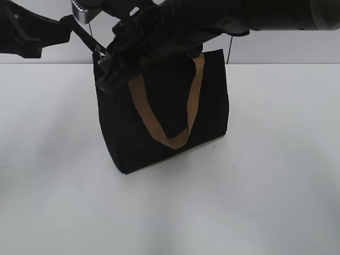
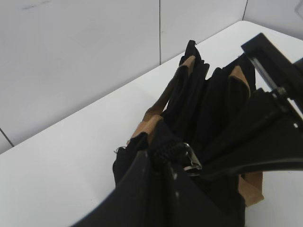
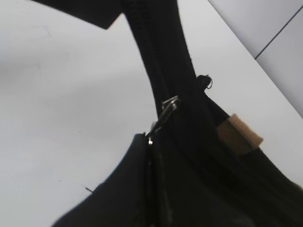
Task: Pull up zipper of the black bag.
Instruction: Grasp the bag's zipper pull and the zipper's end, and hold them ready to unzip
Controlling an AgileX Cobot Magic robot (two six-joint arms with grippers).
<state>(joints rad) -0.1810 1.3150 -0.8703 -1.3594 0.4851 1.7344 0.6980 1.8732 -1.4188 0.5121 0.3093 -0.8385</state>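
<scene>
The black bag (image 1: pixel 170 114) stands upright on the white table, one tan strap (image 1: pixel 159 127) hanging down its front. My left gripper (image 1: pixel 68 25) is at the upper left, shut on the fabric tail of the zipper track, which is stretched taut from the bag's top left corner. In the left wrist view its jaws (image 2: pixel 163 160) pinch that black fabric beside the silvery zipper (image 2: pixel 191 161). My right gripper (image 1: pixel 109 71) reaches across to the bag's top left. In the right wrist view it (image 3: pixel 150 142) is shut on the dangling pull of the zipper (image 3: pixel 169 105).
The white table (image 1: pixel 276 175) spreads around the bag, with a pale panelled wall (image 2: pixel 85 56) behind. The right arm (image 1: pixel 255 16) crosses above the bag's top. The bag's mouth (image 2: pixel 208 94) gapes further along, both tan straps showing.
</scene>
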